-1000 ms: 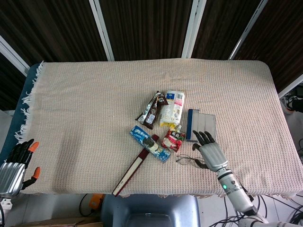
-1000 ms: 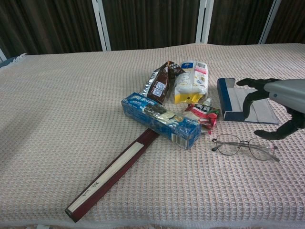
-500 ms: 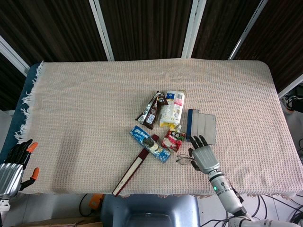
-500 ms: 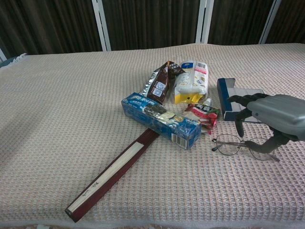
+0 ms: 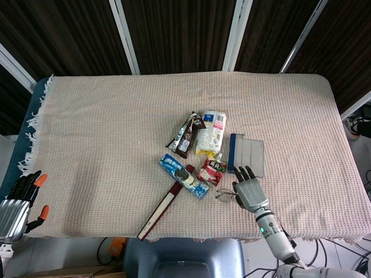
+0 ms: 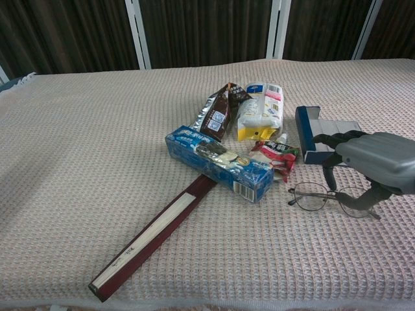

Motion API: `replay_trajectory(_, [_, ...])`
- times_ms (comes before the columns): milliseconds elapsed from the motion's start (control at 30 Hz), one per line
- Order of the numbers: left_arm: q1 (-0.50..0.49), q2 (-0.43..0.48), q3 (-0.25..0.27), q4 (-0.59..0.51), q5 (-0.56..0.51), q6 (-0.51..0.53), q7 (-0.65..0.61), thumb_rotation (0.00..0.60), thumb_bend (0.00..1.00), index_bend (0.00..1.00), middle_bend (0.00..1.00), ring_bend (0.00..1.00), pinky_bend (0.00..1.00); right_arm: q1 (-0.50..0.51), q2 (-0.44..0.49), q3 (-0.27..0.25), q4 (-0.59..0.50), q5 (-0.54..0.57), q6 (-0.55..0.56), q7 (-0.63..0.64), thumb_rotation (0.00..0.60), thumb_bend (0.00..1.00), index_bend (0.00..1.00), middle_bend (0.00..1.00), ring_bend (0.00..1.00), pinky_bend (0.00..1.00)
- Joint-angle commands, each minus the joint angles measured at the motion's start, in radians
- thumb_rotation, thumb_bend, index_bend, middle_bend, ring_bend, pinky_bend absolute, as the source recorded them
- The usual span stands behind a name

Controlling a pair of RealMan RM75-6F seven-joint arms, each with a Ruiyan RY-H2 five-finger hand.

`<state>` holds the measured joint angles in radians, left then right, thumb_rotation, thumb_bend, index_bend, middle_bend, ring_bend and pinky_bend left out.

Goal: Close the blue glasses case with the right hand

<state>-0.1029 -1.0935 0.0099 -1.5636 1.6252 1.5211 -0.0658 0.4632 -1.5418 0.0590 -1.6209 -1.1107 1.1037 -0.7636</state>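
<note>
Blue glasses case open, just beyond right hand's spread fingers.

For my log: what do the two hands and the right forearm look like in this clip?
The right hand has a silver-grey metallic back and black fingers. Its forearm is a silver-grey cylinder with a small green light. The left hand has the same grey back and dark fingers, with orange tips on some. No sleeves or loose cables show on either.
</note>
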Motion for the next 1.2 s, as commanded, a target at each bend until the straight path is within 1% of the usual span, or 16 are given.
replay_trajectory(33, [0.0, 0.0, 0.0, 0.001, 0.001, 0.001, -0.002, 0.6, 0.43, 0.0, 0.0, 0.0, 0.07, 0.004, -0.006, -0.004, 0.002, 0.01, 0.002, -0.008, 0.6, 0.54, 0.64, 0.03, 0.0, 0.0])
replay_trajectory(400, [-0.002, 0.0, 0.0, 0.001, 0.001, -0.002, -0.005, 0.6, 0.43, 0.0, 0.0, 0.0, 0.07, 0.013, -0.014, -0.009, 0.005, 0.022, 0.017, -0.008, 0.6, 0.55, 0.7, 0.05, 0.0, 0.0])
replay_trajectory(633, [-0.006, -0.002, 0.0, 0.001, 0.0, -0.008, 0.001, 0.6, 0.43, 0.0, 0.0, 0.0, 0.07, 0.017, 0.0, -0.015, -0.002, -0.012, 0.038, 0.002, 0.6, 0.56, 0.72, 0.06, 0.0, 0.0])
replay_trajectory(733, [-0.007, -0.003, 0.001, 0.0, 0.001, -0.01, 0.007, 0.6, 0.43, 0.0, 0.0, 0.0, 0.07, 0.019, 0.021, -0.023, -0.009, -0.061, 0.054, 0.011, 0.6, 0.56, 0.73, 0.07, 0.0, 0.0])
replay_trajectory(933, [-0.007, -0.007, 0.0, -0.004, -0.003, -0.012, 0.023, 0.6, 0.43, 0.0, 0.0, 0.0, 0.07, 0.034, 0.103, -0.047, 0.025, -0.235, 0.1, 0.031, 0.6, 0.56, 0.74, 0.09, 0.0, 0.0])
replay_trajectory(1033, [-0.009, -0.012, -0.001, -0.007, -0.01, -0.02, 0.041, 0.6, 0.43, 0.0, 0.0, 0.0, 0.07, 0.052, 0.155, -0.053, 0.079, -0.323, 0.112, 0.046, 0.6, 0.56, 0.75, 0.1, 0.0, 0.0])
replay_trajectory(1200, [-0.013, -0.024, -0.005, -0.016, -0.026, -0.034, 0.082, 0.6, 0.43, 0.0, 0.0, 0.0, 0.07, 0.087, 0.226, -0.057, 0.184, -0.417, 0.094, 0.115, 0.6, 0.56, 0.75, 0.1, 0.0, 0.0])
